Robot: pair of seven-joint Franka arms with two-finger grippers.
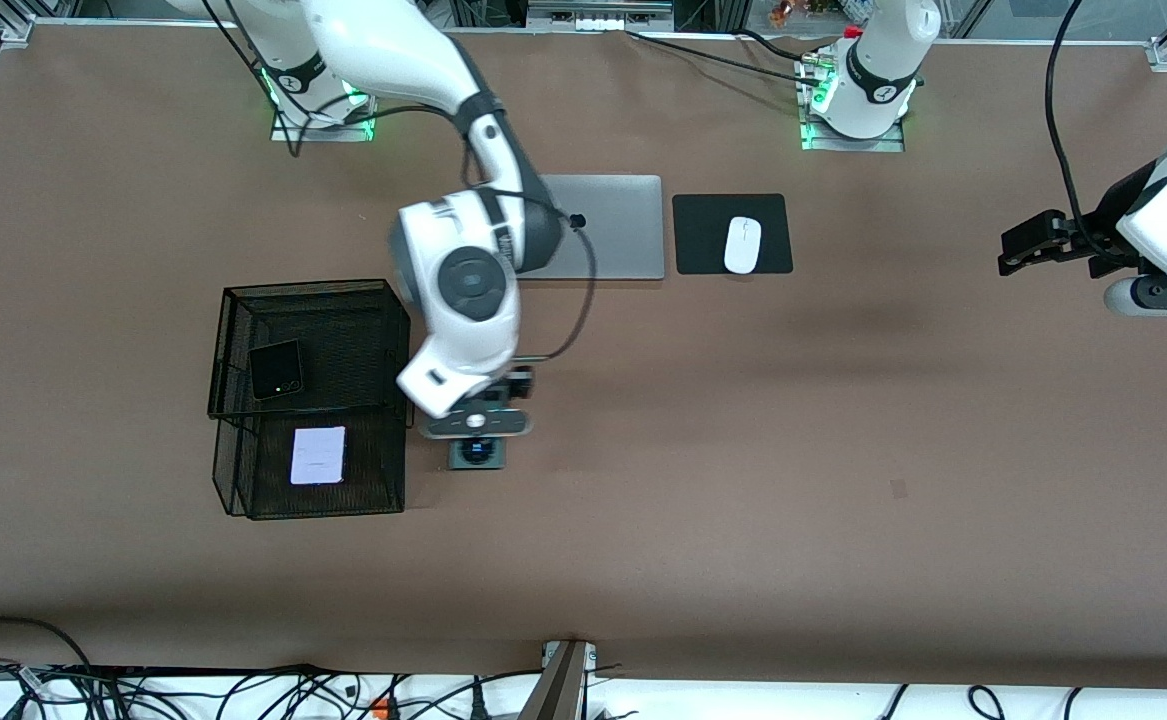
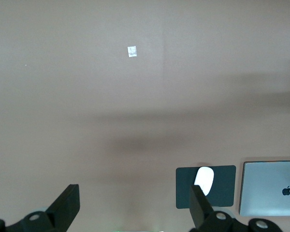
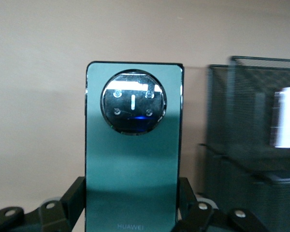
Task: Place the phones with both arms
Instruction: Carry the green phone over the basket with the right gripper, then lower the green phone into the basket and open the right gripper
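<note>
My right gripper [image 1: 478,428] [image 3: 130,193] is shut on the long dark green phone [image 1: 476,453] [image 3: 134,145], one finger on each long edge, its round camera ring showing. It hangs over the table just beside the black mesh basket [image 1: 303,288] [image 3: 251,145]. The small black phone [image 1: 275,369] lies in the basket's compartment farther from the front camera. The pale lilac-white phone [image 1: 318,456] [image 3: 286,123] lies in the nearer compartment. My left gripper [image 1: 1018,250] [image 2: 134,205] waits open and empty over bare table at the left arm's end.
A silver laptop [image 1: 613,225] [image 2: 270,188] lies closed near the bases, partly under the right arm. Beside it is a white mouse [image 1: 742,244] [image 2: 204,179] on a black pad [image 1: 703,235]. A small marker [image 1: 898,488] [image 2: 132,51] sits on the brown table.
</note>
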